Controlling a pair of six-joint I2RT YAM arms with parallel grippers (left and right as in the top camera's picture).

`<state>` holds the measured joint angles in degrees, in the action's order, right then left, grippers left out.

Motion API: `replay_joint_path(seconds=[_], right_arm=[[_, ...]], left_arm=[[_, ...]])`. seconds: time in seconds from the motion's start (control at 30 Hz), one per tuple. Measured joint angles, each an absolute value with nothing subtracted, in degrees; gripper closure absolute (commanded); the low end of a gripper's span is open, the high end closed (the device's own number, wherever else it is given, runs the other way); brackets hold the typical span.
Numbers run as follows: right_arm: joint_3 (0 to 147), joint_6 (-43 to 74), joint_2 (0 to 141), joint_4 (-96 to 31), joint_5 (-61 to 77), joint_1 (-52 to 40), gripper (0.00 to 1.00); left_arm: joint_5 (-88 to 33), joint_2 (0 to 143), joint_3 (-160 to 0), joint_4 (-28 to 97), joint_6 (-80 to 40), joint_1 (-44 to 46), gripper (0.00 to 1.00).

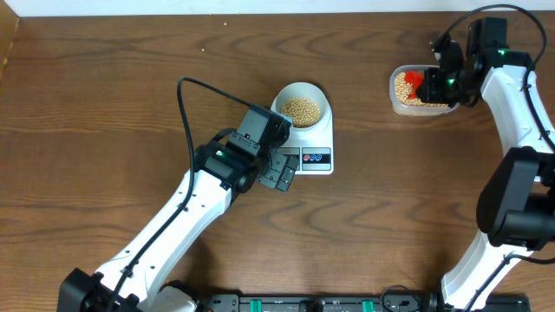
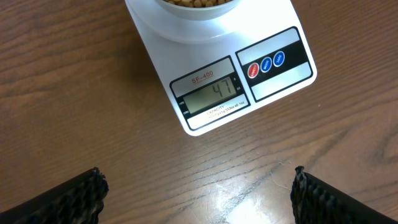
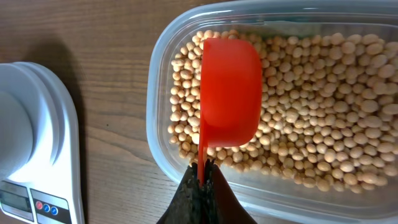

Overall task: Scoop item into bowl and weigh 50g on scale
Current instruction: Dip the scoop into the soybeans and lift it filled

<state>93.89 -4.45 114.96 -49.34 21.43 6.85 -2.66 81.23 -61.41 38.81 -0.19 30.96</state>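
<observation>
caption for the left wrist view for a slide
Left gripper open above the table, facing the scale reading 47 under the bowl of beans.

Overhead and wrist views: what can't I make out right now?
- Overhead: scale display too small to read, partly under the left gripper.
- Left wrist: bowl cut off by the top edge; fill level unseen.
- Right wrist: whether the scoop holds beans; its red body hides that.
</observation>
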Motion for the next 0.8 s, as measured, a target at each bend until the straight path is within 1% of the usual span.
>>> replay_joint_path(seconds=[0.57,0.8], right_arm=[[93.5,-4.4,115.9,-48.2,31.0,10.5,0.99],[93.5,-4.9,115.9,-49.3,36.4,16.6,0.99]], left_arm=[[-2.7,81.2,-61.4,38.8,-0.2,31.0,0.04],[-2.7,81.2,-61.4,38.8,-0.2,31.0,0.04]])
